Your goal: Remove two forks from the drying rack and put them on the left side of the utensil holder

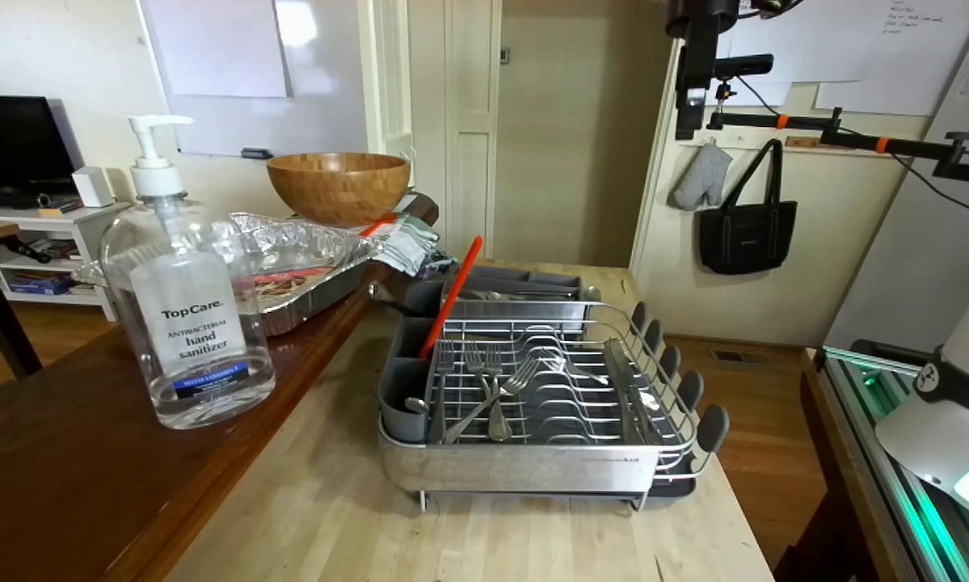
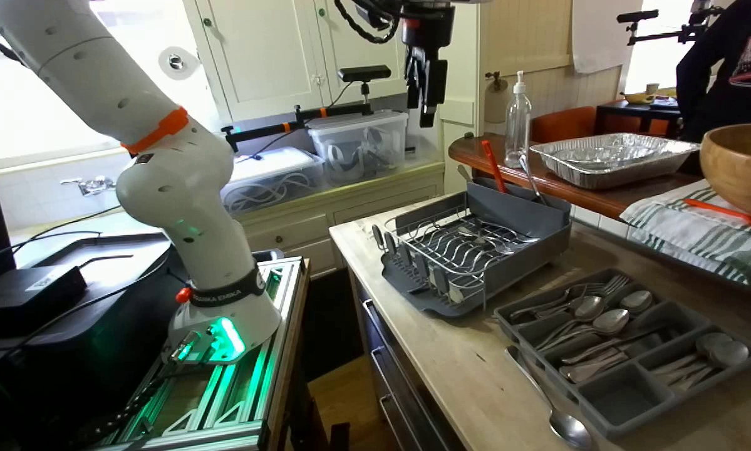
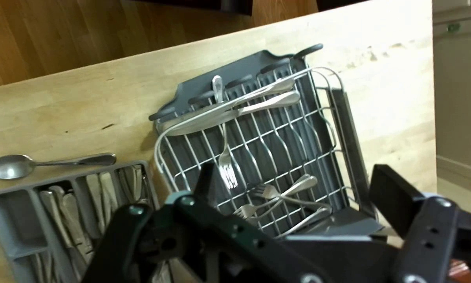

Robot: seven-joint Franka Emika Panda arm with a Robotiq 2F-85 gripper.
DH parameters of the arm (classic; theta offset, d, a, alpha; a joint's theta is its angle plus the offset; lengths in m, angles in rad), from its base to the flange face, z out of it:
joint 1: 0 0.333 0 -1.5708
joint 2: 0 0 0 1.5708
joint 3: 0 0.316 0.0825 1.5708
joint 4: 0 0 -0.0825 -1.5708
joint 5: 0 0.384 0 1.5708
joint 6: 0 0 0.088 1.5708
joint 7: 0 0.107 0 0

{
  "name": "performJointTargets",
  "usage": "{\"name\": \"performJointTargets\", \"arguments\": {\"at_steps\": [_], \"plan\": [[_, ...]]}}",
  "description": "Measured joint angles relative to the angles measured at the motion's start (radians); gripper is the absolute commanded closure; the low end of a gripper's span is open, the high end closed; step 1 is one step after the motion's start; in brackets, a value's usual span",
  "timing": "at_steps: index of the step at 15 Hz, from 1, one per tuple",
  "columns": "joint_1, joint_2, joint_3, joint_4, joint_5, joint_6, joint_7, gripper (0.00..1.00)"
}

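Main risk: forks [image 1: 496, 396] lie close, some crossed, in drying rack [image 1: 524, 469], so grabbing 1 could drag its neighbour or snag tines in the rack; jaws wide apart, nothing held, well above. Utensil holder [image 2: 516, 213] on rack's side has an orange-red handle [image 2: 493, 166] + metal handles [image 2: 528, 175] sticking up, poss. blocking a drop; separate grey cutlery tray [image 2: 626, 394] has spoons [image 2: 611, 321], etc.

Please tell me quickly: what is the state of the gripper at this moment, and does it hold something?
Gripper: open, jaws wide apart in the wrist view, holding nothing.
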Motion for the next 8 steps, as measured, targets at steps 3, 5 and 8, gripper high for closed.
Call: {"name": "performJointTargets", "arguments": {"at_steps": [3, 5, 8], "plan": [[0.039, 0.075, 0.054, -0.012, -0.01, 0.003, -0.06, 0.0], [0.061, 0.14, 0.094, -0.011, -0.041, 0.01, -0.082, 0.0], [0.081, 0.251, 0.154, -0.004, -0.162, 0.072, -0.076, 0.0]]}}
